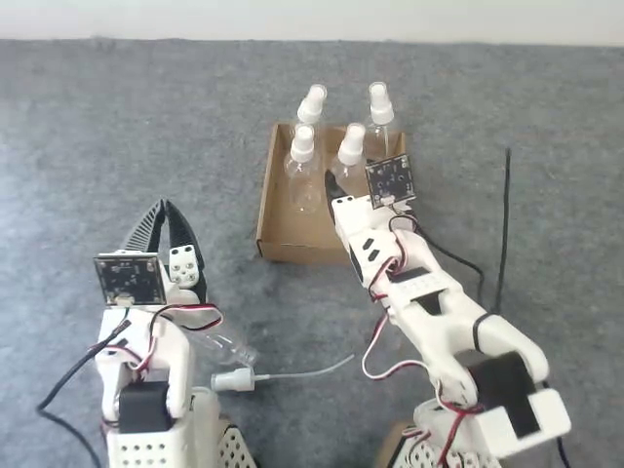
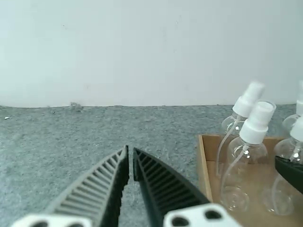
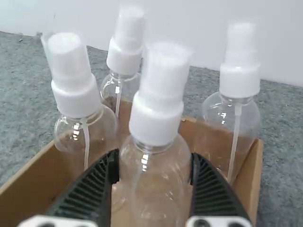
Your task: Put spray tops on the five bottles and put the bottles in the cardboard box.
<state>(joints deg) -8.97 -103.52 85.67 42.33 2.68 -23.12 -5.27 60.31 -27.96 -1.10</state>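
The capped bottle (image 3: 154, 189) is standing inside the cardboard box (image 1: 265, 200), with the right gripper (image 3: 153, 163) fingers clamping its clear belly (probably light, thin-walled, slick: holding the body beats the top). The fifth bottle (image 1: 226, 344) is lying uncapped well outside the box, loose spray top (image 1: 232, 380) beside it. The left gripper (image 2: 130, 153) is hovering outside the box, fingers together, empty.

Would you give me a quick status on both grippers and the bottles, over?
Left gripper shut, empty. Right gripper shut on bottle in cardboard box. Fifth bottle lying uncapped, spray top beside it.
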